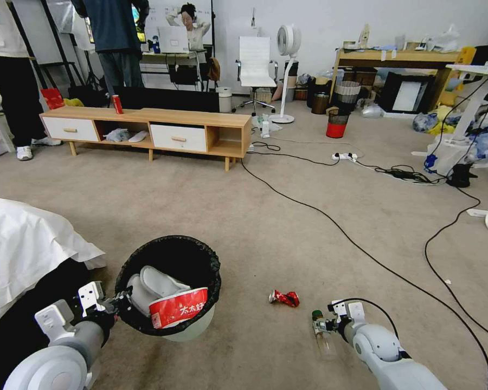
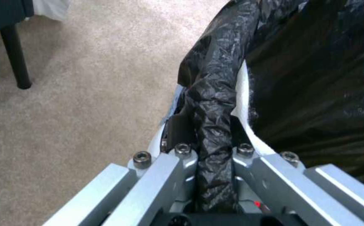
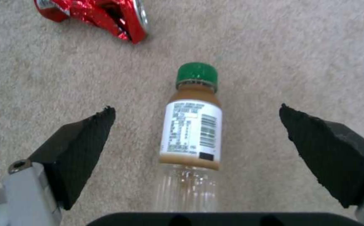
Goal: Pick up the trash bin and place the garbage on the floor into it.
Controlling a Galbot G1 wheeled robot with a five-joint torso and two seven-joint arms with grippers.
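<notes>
Low, right claw spread around bottle (green cap); left claw pinching trash bin rim.

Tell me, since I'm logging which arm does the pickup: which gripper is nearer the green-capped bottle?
Right. The right gripper is open, straddling the bottle on the floor. The left gripper is clamped on the trash bin rim, well aside.

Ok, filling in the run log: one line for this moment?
left gripper: shut on trash bin rim | right gripper: open, straddling bottle on floor | red can: on floor
</notes>
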